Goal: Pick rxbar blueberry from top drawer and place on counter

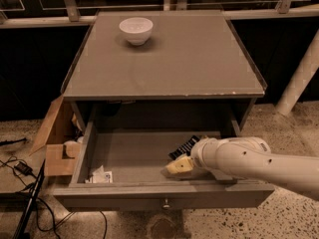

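Observation:
The top drawer [124,156] stands pulled open below the counter [169,59]. The rxbar blueberry [184,147], a dark wrapper with white lines, lies on the drawer floor at the right, partly covered by my arm. My gripper [178,166] is inside the drawer at its right front, just in front of and touching or nearly touching the bar. One tan fingertip [180,165] shows, pointing left, low over the drawer floor. The white arm reaches in from the lower right.
A white bowl [136,30] stands at the counter's back left. A white crumpled paper scrap [101,176] lies in the drawer's front left corner. A cardboard box [57,146] sits on the floor left of the cabinet, with cables [20,193] beside it. A white post [299,78] stands at right.

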You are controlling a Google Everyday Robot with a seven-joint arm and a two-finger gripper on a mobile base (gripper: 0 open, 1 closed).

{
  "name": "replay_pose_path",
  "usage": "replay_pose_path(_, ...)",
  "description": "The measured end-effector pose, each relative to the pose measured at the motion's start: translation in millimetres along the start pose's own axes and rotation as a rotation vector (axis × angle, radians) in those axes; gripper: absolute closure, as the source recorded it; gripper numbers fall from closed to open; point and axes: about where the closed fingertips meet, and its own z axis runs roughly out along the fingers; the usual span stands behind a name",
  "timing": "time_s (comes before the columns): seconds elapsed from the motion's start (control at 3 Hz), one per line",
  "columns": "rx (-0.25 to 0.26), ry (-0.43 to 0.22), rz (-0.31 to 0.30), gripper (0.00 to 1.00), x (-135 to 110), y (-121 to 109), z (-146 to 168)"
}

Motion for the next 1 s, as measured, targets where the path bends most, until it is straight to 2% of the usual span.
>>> replay_pose_path(0.67, 0.009, -0.013, -0.019, 0.00, -1.4, -7.1, 7.3)
replay_pose_path(1.0, 0.021, -0.009, -0.021, 0.00, 0.7, -17.6, 11.3)
